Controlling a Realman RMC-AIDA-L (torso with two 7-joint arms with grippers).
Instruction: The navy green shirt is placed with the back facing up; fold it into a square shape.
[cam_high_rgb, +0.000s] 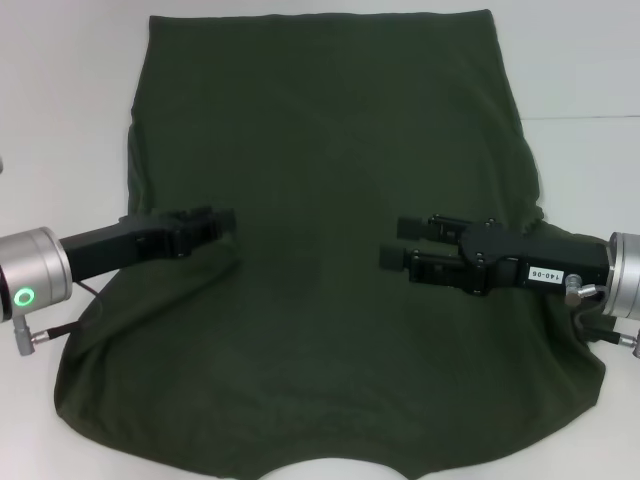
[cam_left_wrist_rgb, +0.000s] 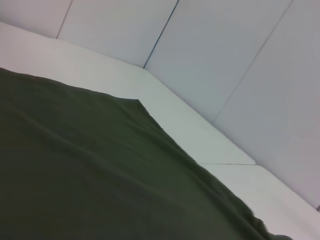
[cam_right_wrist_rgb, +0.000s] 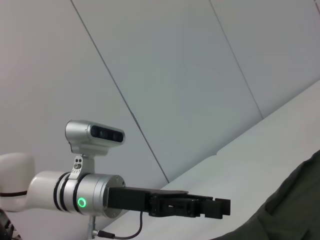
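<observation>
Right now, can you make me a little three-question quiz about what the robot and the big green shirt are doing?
1. True or false: the navy green shirt is already folded into a square.
2. Which gripper shows two fingers spread apart: A) left gripper B) right gripper?
3. Fill in: both grippers are over the ____.

Key:
1. False; it lies spread out flat on the white table.
2. B; the left one's fingers cannot be made out.
3. Shirt.
</observation>
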